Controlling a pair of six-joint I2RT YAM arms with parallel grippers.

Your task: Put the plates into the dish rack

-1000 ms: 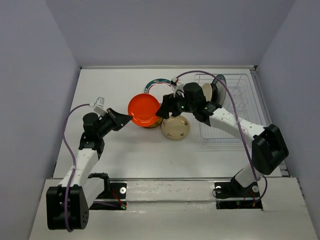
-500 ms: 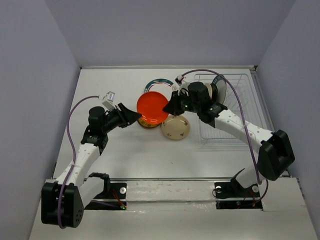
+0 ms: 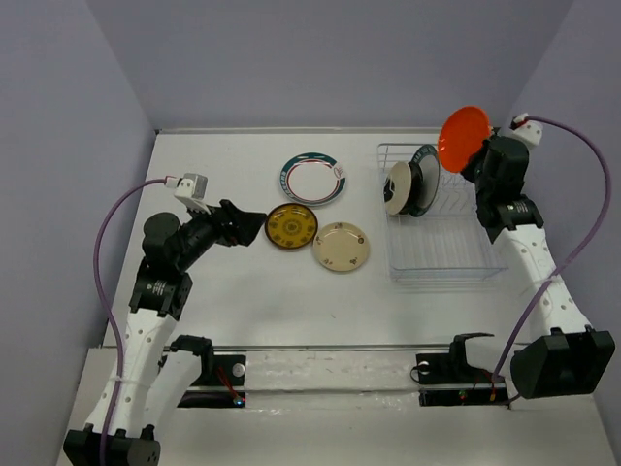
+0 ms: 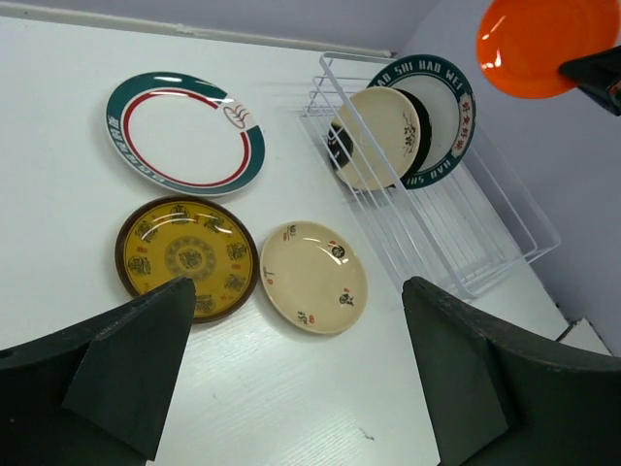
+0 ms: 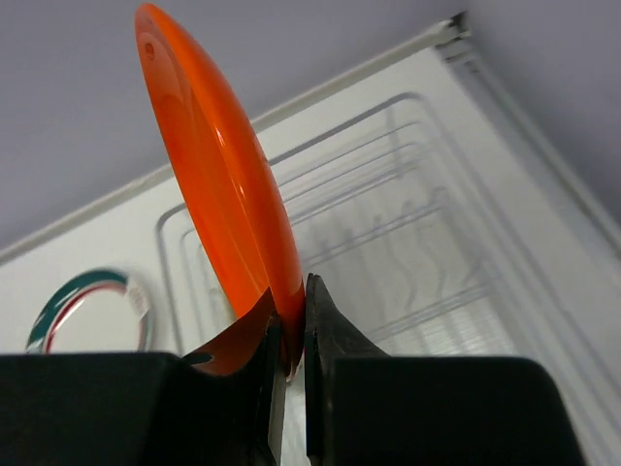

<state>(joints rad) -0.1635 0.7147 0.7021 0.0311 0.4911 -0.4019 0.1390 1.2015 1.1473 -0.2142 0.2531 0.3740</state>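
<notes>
The left arm (image 3: 147, 309) was bent at the elbow, and its forearm reached forward and to the right. The left gripper (image 3: 254, 225) had its two fingers spread wide, with nothing between them. The right arm (image 3: 539, 275) rose steeply from its base, with the wrist held high. The right gripper (image 5: 290, 309) was pinched tight on the rim of a plate (image 3: 464, 139), which stood nearly on edge above the fingertips.

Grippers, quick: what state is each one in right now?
Left gripper: open, holding nothing.
Right gripper: closed on the rim of the orange plate, which it holds on edge.
</notes>
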